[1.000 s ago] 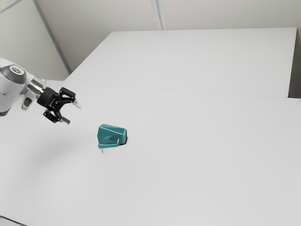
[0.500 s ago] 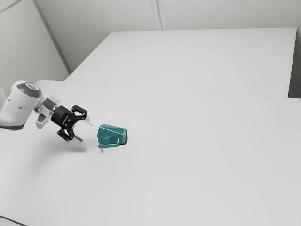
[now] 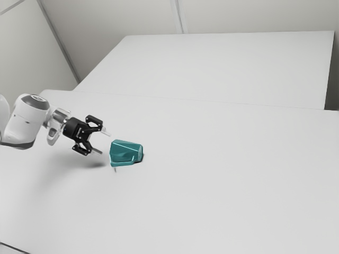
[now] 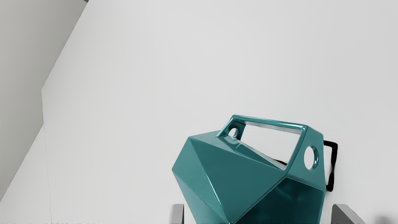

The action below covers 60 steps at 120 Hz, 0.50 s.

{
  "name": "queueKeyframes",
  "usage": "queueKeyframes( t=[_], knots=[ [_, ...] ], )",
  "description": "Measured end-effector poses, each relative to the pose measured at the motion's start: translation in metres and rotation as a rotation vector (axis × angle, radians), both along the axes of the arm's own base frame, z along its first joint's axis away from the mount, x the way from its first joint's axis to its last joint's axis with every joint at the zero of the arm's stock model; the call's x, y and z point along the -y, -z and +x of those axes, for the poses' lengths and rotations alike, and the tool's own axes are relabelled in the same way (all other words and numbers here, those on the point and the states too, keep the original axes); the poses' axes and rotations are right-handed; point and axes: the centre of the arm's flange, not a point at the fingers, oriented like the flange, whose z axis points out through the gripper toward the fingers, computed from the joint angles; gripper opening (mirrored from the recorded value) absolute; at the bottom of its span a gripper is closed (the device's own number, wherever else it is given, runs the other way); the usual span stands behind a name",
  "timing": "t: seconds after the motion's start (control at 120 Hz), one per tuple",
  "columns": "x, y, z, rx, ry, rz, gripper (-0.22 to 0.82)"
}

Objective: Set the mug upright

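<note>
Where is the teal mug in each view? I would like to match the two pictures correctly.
Exterior view: the mug lies on its side on the white table, in that view's left half, just beyond the gripper's fingers.
Wrist view: it appears between the two open fingers, its dark opening partly visible.
Shared landmark: the fingers, standing apart near it in both.

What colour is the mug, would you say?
The mug is teal, clearest in the wrist view.
</note>
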Motion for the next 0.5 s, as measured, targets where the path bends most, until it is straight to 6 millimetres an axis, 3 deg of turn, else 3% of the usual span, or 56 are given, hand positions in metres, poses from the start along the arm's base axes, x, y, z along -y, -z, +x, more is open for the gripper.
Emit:
queueKeyframes(
  t=[0.35, 0.5],
  knots=[
    [0.017, 0.008, 0.009, 0.002, 0.003, -0.019, 0.31],
    [0.021, 0.011, 0.011, 0.001, 0.004, -0.02, 0.18]
  ],
)
